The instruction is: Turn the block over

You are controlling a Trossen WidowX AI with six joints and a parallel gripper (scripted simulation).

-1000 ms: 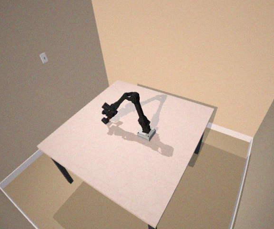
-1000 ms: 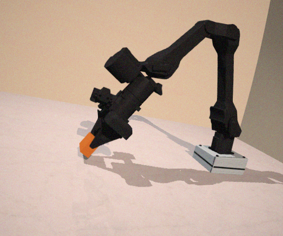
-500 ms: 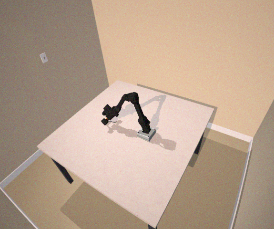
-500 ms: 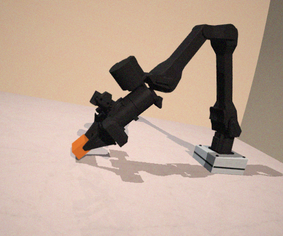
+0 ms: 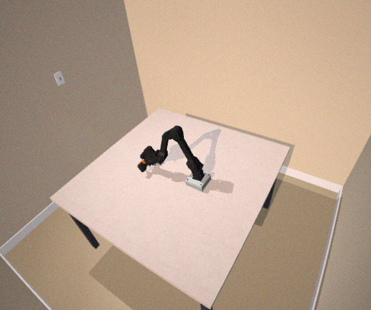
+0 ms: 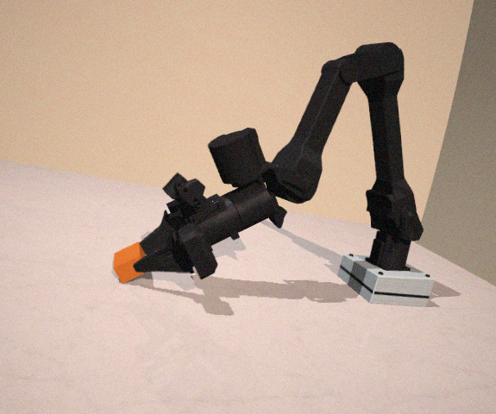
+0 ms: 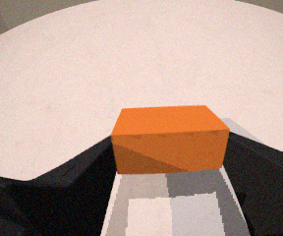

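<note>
The orange block [image 5: 142,161] [image 6: 126,262] [image 7: 170,149] is tilted, held out at the end of the sloping gripper. My gripper [image 5: 140,164] [image 6: 139,256] [image 7: 169,140] is shut on the block, with one finger on each side of it. In the exterior view the block's lowest corner is at or just above the table [image 5: 165,220] [image 6: 256,356] [image 7: 132,54]; I cannot tell whether it touches. Only orange shows at its far lower end there. No clear mark can be made out on the sides in view, and its far side is hidden.
The arm's pale base [image 5: 197,182] [image 6: 399,288] stands on the table behind the gripper. The table's left edge lies beyond the gripper in the top view. A wall switch plate [image 5: 59,78] is on the grey wall.
</note>
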